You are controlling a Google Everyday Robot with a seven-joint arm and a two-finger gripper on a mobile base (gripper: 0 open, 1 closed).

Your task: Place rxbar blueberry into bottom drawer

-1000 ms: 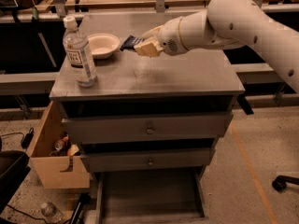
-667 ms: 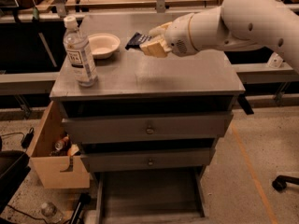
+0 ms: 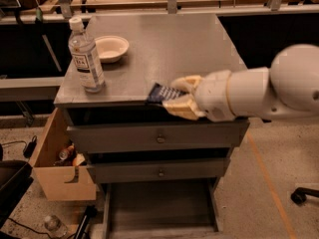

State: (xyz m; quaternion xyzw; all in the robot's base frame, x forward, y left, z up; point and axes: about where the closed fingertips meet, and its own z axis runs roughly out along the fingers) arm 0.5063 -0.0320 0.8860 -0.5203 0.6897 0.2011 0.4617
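I see the gripper (image 3: 172, 95) at the centre of the frame, clenched on the rxbar blueberry (image 3: 158, 92), which it holds level at the front edge of the grey cabinet top (image 3: 164, 44). The bottom drawer (image 3: 159, 205) stands pulled out at the bottom centre of the frame, below the two knobbed drawers (image 3: 158, 137). On my upper left, a water bottle (image 3: 85, 56) stands beside a pale bowl (image 3: 110, 48), and a cardboard box (image 3: 55, 171) sits on the floor at lower left.

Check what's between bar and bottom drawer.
Camera view: two knobbed drawers lie between the bottom drawer and the bar, held by the gripper at the cabinet-top edge.
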